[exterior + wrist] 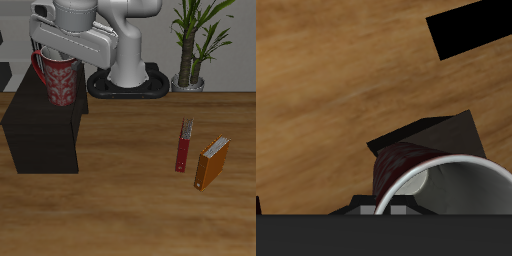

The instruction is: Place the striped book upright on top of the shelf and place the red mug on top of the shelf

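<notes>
1. The red mug is seen held up over the shelf, its base at or just above the flat black top; whether it rests there cannot be told from the exterior view.
2. The gripper is seen at the mug's rim, under the arm's white body. In the wrist view the mug fills the space right below the camera, so the jaws are judged to be clamped on its rim, with the fingertips seen on either side of it.
3. The mug half of the task is judged nearly done: the mug is over the shelf top, and only setting it down and releasing it is left.
4. Part of the striped book is seen behind the mug in the exterior view. It stands upright at the back of the shelf top, partly hidden behind the arm and mug.
5. A slim red book and an orange book are seen standing upright on the wooden table, near each other and well apart from the shelf.
6. The book half of the task can therefore be confirmed as done.
</notes>
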You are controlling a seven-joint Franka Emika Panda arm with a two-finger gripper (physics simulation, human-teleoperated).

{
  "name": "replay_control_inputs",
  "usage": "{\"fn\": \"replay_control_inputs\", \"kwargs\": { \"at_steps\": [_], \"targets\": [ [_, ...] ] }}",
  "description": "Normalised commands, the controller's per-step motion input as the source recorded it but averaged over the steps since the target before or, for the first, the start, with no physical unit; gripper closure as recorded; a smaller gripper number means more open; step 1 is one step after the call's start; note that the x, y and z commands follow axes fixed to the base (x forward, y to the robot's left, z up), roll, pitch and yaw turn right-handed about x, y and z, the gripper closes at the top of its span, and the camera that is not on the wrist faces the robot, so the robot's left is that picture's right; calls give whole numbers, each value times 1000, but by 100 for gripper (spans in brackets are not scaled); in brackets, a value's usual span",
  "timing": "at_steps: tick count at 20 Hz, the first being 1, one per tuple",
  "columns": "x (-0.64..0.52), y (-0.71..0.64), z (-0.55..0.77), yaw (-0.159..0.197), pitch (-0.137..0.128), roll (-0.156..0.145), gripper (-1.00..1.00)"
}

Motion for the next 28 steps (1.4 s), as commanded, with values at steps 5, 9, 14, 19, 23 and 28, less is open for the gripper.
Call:
{"fn": "replay_control_inputs", "kwargs": {
  "at_steps": [5, 9, 14, 19, 23, 28],
  "targets": [
    [5, -279, 27, -10, 3, 2, 100],
    [72, -397, -59, -87, 46, -3, 100],
    [-40, -194, -136, -48, 23, 24, 100],
    [-104, -32, -211, -1, 13, 52, 100],
    [-75, -18, -149, 22, 2, 47, 100],
    [-65, -185, -107, -39, 0, -17, 100]
  ]
}}
